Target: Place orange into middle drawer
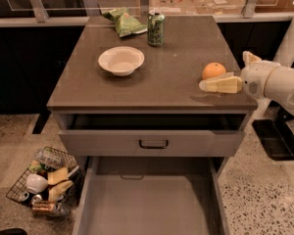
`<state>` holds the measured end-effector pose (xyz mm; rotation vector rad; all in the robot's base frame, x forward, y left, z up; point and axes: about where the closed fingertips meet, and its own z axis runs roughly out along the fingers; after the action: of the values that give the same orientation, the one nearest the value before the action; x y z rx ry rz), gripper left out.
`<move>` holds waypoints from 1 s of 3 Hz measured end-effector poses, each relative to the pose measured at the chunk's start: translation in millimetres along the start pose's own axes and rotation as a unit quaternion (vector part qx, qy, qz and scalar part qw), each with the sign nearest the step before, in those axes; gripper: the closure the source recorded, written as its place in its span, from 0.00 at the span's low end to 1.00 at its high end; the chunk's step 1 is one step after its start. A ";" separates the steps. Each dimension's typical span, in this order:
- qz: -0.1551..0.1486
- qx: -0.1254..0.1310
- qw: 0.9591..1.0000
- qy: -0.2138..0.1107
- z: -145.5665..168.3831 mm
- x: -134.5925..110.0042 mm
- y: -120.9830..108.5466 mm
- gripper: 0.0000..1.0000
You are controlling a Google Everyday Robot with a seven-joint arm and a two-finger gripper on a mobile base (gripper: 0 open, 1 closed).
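The orange (213, 70) rests on the brown cabinet top (161, 82) near its right edge. My gripper (224, 73) reaches in from the right at counter height. It is open, with one pale finger (220, 84) lying just in front of the orange and the other (248, 58) raised behind it. It holds nothing. The middle drawer (147, 204) is pulled far out below, showing a bare pale-grey floor.
A white bowl (121, 60), a green can (156, 28) and a green chip bag (125, 22) stand on the top. The upper drawer (153, 144) with a black handle is slightly open. A wire basket (44, 180) of clutter sits on the floor at left.
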<state>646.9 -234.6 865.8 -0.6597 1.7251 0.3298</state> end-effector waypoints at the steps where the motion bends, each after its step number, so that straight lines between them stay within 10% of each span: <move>1: 0.021 -0.004 1.000 -0.005 3.9 17.0 -0.5 0.15; 3: 0.023 -0.009 1.000 -0.006 8.0 17.4 3.0 0.62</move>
<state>649.1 -232.3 846.7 -0.6305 1.7289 0.3801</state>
